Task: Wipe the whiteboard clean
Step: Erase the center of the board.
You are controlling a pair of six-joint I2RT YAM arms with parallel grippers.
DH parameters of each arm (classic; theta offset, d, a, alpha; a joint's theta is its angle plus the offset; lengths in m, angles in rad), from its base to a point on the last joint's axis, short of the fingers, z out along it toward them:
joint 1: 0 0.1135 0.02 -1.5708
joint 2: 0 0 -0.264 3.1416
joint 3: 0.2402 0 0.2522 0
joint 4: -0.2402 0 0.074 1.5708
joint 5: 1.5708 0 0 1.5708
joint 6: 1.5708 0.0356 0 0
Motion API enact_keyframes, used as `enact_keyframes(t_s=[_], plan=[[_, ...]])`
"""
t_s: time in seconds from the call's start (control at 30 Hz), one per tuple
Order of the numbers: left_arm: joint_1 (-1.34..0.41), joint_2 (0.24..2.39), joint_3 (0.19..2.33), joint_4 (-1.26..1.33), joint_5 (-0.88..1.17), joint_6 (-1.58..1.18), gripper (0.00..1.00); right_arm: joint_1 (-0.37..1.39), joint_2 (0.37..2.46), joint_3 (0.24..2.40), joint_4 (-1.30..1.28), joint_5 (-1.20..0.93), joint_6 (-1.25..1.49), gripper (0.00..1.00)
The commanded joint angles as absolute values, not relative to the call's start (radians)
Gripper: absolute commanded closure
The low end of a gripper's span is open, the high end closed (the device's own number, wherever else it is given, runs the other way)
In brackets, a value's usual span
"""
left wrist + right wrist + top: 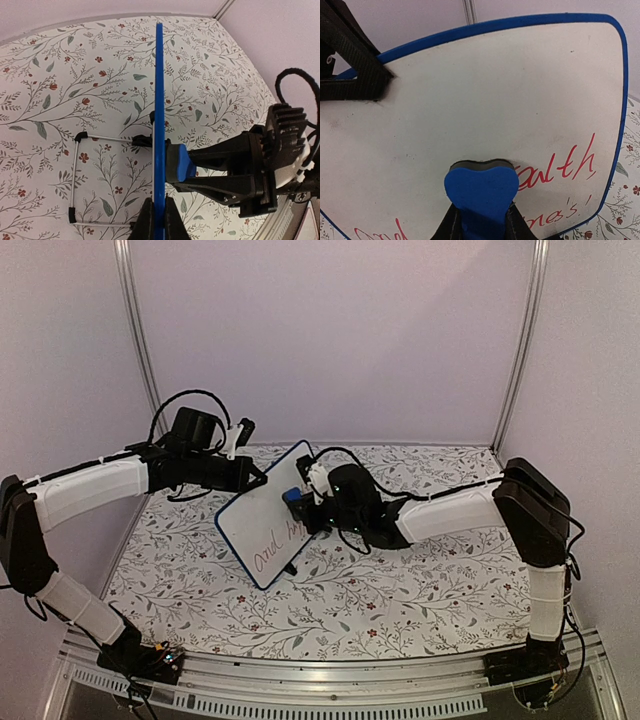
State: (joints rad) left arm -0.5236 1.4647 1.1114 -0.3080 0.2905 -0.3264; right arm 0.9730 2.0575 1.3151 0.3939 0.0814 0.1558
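Observation:
The whiteboard stands tilted on its lower edge on the table, white with a blue rim and red handwriting low on its face. My left gripper is shut on its upper left rim. The left wrist view shows the whiteboard edge-on, clamped in the left gripper. My right gripper is shut on a blue eraser. The eraser's dark felt face presses flat against the whiteboard, just left of the writing. In that view the right gripper comes in from the right edge.
A floral-patterned cloth covers the table. A thin wire frame with black ends lies on the cloth behind the board. White walls and metal posts close off the back and sides.

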Motion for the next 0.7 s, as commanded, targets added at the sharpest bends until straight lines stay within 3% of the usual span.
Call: enact_keyframes(t_s=[0.0,0.67], plan=[[-0.543,1.485,1.089,-0.299,0.321,-0.327,1.00,1.006,2.109,1.274,0.356,0.077,0.145,0.83],[-0.546,1.486,1.085,-0.297,0.323,-0.328,1.00,0.998,2.087,1.249,0.381,0.099,0.159,0.83]])
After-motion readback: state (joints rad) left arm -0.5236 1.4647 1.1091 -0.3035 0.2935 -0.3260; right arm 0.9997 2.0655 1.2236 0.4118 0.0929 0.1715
